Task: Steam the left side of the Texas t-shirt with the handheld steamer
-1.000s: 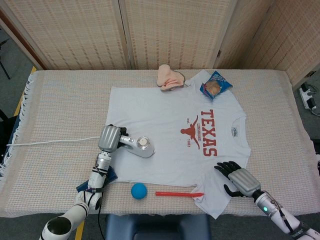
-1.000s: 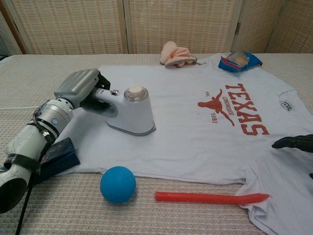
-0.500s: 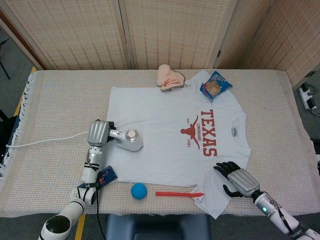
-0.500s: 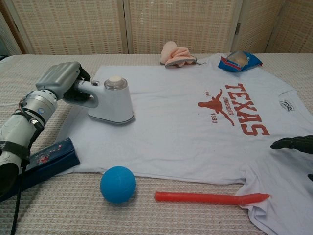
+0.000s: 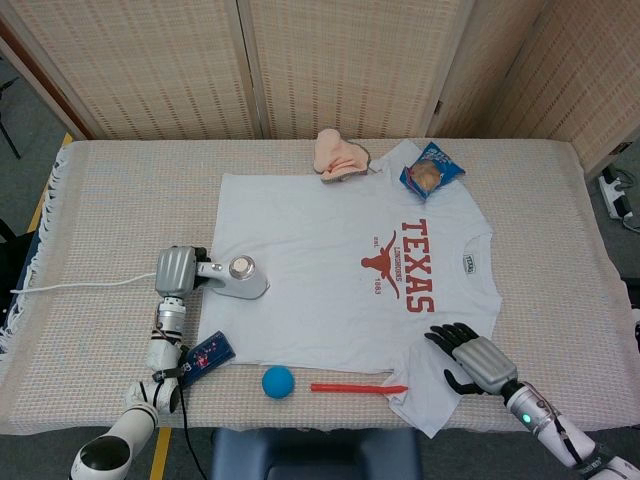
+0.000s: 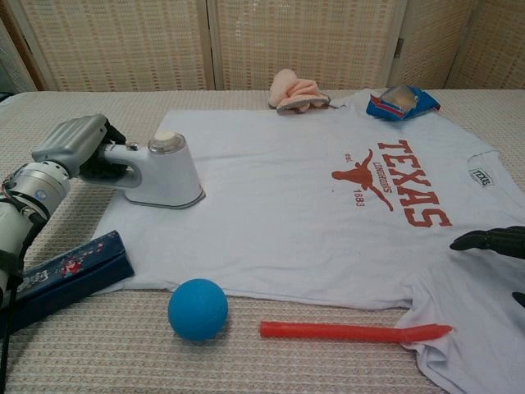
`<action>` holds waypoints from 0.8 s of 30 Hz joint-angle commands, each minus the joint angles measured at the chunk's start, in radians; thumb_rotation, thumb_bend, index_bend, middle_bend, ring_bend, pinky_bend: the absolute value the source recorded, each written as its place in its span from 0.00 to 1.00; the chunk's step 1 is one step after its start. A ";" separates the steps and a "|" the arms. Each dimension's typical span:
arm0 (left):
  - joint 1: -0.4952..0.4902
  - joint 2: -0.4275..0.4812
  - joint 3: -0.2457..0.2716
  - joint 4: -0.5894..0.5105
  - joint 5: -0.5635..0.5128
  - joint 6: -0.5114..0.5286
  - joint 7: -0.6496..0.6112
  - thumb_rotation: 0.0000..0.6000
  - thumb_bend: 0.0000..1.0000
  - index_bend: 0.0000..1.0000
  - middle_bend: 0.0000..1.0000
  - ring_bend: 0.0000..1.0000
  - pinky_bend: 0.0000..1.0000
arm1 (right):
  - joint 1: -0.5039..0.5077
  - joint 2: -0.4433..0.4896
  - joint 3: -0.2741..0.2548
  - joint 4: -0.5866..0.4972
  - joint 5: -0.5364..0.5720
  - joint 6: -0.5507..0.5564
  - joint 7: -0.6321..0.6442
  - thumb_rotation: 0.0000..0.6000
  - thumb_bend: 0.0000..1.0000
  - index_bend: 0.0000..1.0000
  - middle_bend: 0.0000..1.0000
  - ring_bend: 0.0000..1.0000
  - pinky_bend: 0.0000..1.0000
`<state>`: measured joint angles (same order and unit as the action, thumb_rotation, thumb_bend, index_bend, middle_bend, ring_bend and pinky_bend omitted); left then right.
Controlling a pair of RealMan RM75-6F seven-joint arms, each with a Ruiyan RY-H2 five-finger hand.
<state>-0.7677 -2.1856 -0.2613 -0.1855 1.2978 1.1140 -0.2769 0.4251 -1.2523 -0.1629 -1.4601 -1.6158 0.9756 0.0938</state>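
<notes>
A white t-shirt (image 5: pixel 340 270) (image 6: pixel 312 213) with red TEXAS lettering lies flat on the table. The white handheld steamer (image 5: pixel 238 280) (image 6: pixel 162 172) stands on the shirt's left edge. My left hand (image 5: pixel 174 271) (image 6: pixel 72 148) grips its handle from the left. My right hand (image 5: pixel 468 358) (image 6: pixel 492 241) rests on the shirt's lower right part near the sleeve, fingers apart, holding nothing.
A blue ball (image 5: pixel 278 381) (image 6: pixel 198 309) and a red stick (image 5: pixel 355 387) (image 6: pixel 353 332) lie along the shirt's front hem. A dark blue box (image 5: pixel 207 355) (image 6: pixel 61 275) sits front left. A pink cloth (image 5: pixel 340 158) and a snack bag (image 5: pixel 432 170) lie at the back. A white cord (image 5: pixel 80 286) trails left.
My left hand has slid the steamer leftward across the shirt, from well inside the left part out to its left edge. The right hand has stayed in place.
</notes>
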 commanded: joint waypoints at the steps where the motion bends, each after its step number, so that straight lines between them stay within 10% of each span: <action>1: 0.019 0.005 0.031 -0.010 0.031 0.030 -0.021 1.00 0.31 0.89 0.98 0.82 0.64 | -0.002 0.002 0.000 -0.003 0.002 0.001 -0.003 0.67 0.61 0.00 0.02 0.00 0.00; 24: 0.133 0.077 0.248 -0.170 0.256 0.251 -0.024 1.00 0.31 0.88 0.97 0.81 0.62 | -0.008 0.005 -0.001 -0.009 -0.004 0.013 -0.005 0.67 0.61 0.00 0.02 0.00 0.00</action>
<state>-0.6384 -2.1186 -0.0217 -0.3399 1.5428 1.3490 -0.3096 0.4173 -1.2471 -0.1637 -1.4692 -1.6197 0.9882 0.0892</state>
